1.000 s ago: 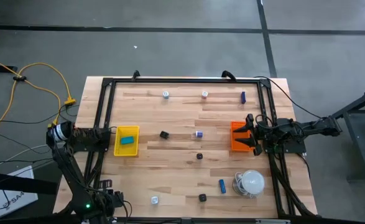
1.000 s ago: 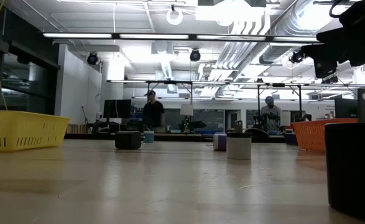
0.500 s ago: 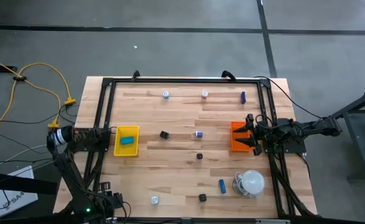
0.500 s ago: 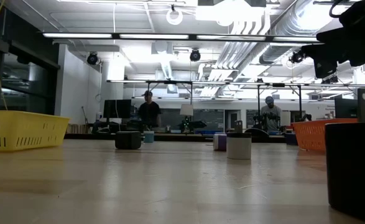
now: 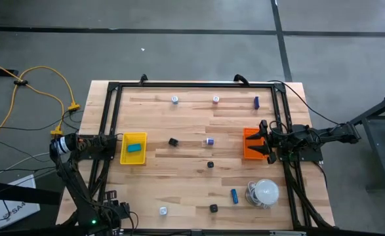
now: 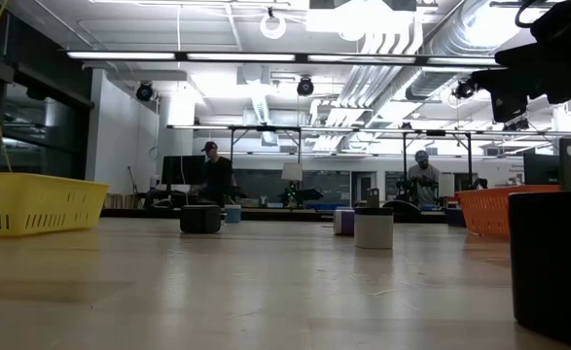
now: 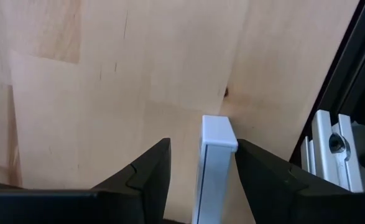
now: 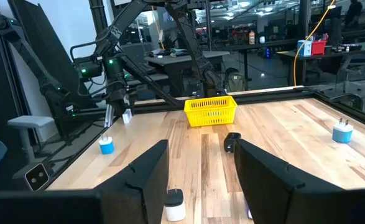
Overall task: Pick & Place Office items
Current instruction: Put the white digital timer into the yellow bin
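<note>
Small office items lie scattered on the wooden table: a blue stick (image 5: 234, 195), black blocks (image 5: 173, 141) (image 5: 213, 208) and a white-blue round bit (image 5: 162, 210). One blue piece (image 5: 134, 147) lies in the yellow tray (image 5: 134, 158). My left gripper (image 5: 118, 210) hangs at the near left corner, pointing down, part open around a whitish stick (image 7: 218, 134). My right gripper (image 5: 265, 141) waits level beside the orange tray (image 5: 251, 152), open and holding nothing (image 8: 201, 162). My left gripper has the whitish stick between its two fingers, which come from above and run along it. The stick's free end (image 7: 218, 127) juts past the fingertips toward the table. It rests on the wood between the open fingers. The place of contact lies below the picture's edge.
The black frame rail and a metal bracket (image 7: 334, 149) stand close beside my left gripper. A white dome with a coiled cable (image 5: 266, 191) sits at the near right. More small items line the far edge (image 5: 216, 99). People stand in the room beyond the table (image 6: 212, 175).
Neither gripper nor any item has visibly moved. A person in the room beyond the table has walked toward the left of the low view.
</note>
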`<state>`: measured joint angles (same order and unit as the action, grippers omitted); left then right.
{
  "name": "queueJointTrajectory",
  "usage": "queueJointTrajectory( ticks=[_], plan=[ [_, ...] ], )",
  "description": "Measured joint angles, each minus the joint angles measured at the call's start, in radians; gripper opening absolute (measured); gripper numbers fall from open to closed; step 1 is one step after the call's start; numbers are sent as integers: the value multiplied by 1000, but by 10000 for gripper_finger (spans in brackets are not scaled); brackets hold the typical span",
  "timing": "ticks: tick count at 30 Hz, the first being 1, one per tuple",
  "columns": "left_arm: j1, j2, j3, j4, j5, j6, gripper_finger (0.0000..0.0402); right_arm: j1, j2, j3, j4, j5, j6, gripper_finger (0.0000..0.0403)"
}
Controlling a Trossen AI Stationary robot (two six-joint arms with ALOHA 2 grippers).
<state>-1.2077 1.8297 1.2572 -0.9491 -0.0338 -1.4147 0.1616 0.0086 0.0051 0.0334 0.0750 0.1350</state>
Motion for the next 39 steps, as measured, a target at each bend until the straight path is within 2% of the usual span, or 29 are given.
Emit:
queueJointTrajectory(
  ticks=[8, 29, 39],
  plan=[
    [0, 0, 0, -1, -1, 0, 162, 0, 0, 0, 0, 0, 0, 169],
    [0, -1, 0, -6, 5, 2, 49, 0, 0, 0, 0, 0, 0, 169],
    [0, -2, 0, -6, 10, 2, 52, 0, 0, 0, 0, 0, 0, 169]
  ],
)
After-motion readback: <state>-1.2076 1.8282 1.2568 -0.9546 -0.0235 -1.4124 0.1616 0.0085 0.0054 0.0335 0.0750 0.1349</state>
